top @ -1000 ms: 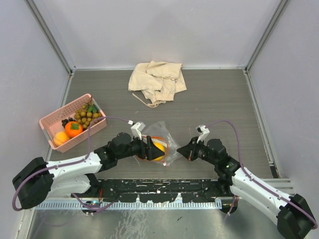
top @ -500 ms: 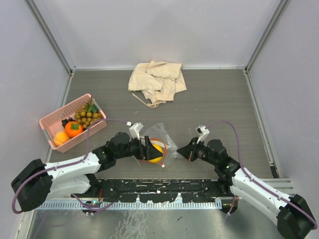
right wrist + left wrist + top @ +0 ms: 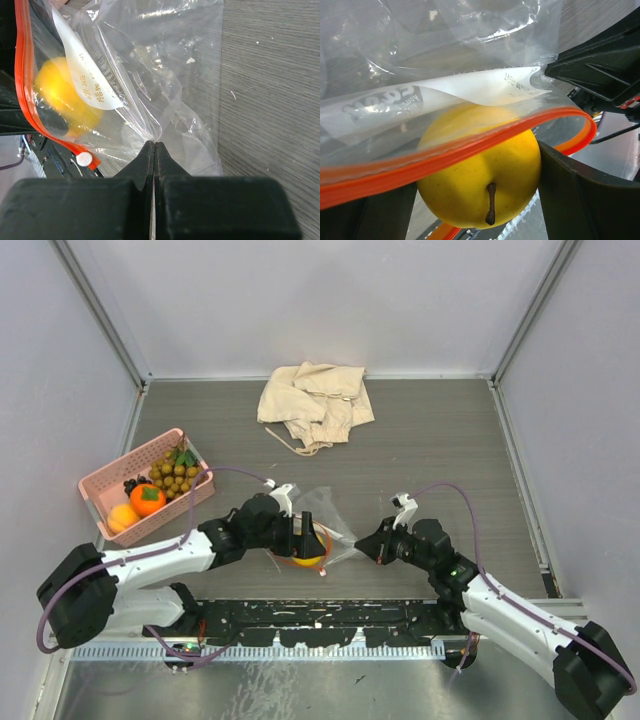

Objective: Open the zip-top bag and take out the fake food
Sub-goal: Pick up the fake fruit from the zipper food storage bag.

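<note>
The zip-top bag lies front-centre between my arms, open mouth toward nine o'clock, where my left gripper straddles the yellow fruit; my right gripper pinches its film from three o'clock.

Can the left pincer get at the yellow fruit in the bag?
Likely yes: the zip-top bag gapes open, the left pincer straddles the yellow fruit, and the right pincer pinches the bag.

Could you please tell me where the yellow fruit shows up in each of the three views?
Top external: yellow fruit low centre, inside the zip-top bag.
Left wrist: fruit lower centre, large.
Right wrist: fruit upper left.
Shared landmark: the orange-red zip strip.
</note>
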Action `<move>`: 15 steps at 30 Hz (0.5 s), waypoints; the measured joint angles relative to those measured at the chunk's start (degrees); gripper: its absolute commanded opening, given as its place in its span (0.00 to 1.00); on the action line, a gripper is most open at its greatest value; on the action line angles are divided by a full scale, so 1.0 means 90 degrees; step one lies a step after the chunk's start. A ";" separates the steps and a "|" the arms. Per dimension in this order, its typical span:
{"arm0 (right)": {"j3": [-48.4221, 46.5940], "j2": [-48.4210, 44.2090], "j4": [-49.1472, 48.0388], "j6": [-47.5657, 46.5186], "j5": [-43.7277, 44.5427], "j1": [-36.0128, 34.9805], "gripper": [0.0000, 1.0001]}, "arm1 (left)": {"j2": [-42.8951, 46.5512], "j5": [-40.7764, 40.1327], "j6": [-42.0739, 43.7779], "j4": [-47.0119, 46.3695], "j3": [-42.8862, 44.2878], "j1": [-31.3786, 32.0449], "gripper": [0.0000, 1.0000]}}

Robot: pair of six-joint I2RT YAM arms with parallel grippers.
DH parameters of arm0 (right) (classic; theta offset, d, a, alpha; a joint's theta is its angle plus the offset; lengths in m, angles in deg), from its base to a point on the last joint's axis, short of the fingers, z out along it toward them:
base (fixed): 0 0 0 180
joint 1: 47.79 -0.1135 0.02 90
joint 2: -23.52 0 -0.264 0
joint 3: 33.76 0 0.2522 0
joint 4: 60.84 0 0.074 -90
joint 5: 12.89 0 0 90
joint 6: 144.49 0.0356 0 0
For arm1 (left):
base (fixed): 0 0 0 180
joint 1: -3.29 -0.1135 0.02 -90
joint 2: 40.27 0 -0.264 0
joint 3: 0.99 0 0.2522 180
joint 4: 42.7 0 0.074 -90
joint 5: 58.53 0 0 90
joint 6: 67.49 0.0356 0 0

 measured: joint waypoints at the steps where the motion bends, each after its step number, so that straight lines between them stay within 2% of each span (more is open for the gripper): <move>1: 0.0000 0.0029 -0.0022 -0.0002 -0.0007 0.0000 0.01 | -0.0056 -0.0034 0.0029 0.0063 0.0041 0.0015 0.93; 8: 0.0000 0.0097 -0.0053 -0.0053 -0.0027 -0.0015 0.01 | -0.0342 -0.0155 0.0180 0.0313 0.0092 0.0053 0.95; 10: 0.0000 0.0097 -0.0053 -0.0070 -0.0024 -0.0032 0.01 | -0.0342 -0.0177 0.0194 0.0316 0.0092 0.0053 0.90; 13: 0.0000 0.0097 -0.0053 -0.0092 -0.0022 -0.0044 0.01 | -0.0342 -0.0257 0.0233 0.0335 0.0092 0.0056 0.89; 15: 0.0000 0.0095 -0.0056 -0.0097 -0.0022 -0.0053 0.01 | -0.0330 -0.0311 0.0250 0.0355 0.0092 0.0058 0.80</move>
